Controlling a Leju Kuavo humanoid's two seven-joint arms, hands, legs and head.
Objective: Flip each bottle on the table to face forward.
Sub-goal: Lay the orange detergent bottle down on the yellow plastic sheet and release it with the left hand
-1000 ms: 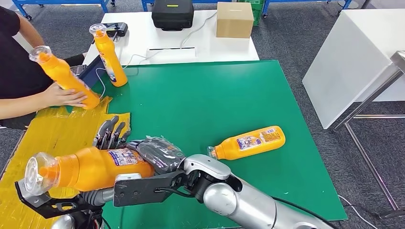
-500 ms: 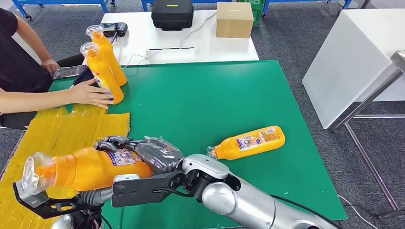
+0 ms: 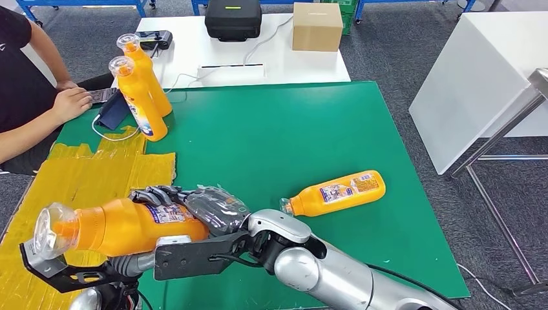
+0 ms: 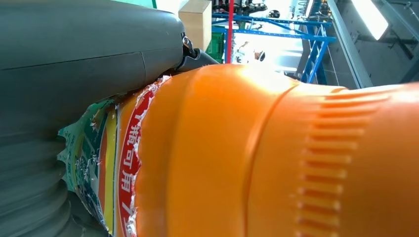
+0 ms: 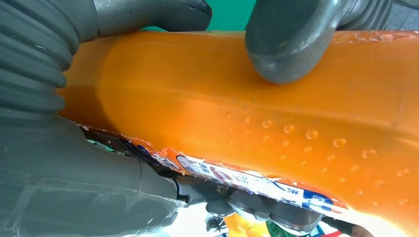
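An orange bottle (image 3: 129,226) with a clear cap lies level in the air over the table's near left corner, cap pointing left. My left hand grips its base end, dark fingers (image 3: 158,194) curled over the body and thumb (image 5: 296,39) pressed on it. Under the bottle, my right hand holds it, the grey cover (image 4: 74,64) lying against the label. A second orange bottle (image 3: 336,192) lies on its side on the green mat (image 3: 271,135), label up. Two more bottles (image 3: 139,103) (image 3: 150,77) stand upright at the far left.
A person sits at the left, one hand (image 3: 71,103) on a phone by the mat's corner. A yellow mat (image 3: 84,177) covers the near left. Behind stands a white table (image 3: 194,45) with a black case (image 3: 232,19) and a cardboard box (image 3: 316,26). Another white table (image 3: 478,77) is at the right.
The person set a bottle upright beside the standing one and drew the hand back to the phone. My left hand's fingers, raised before, have curled down onto the held bottle.
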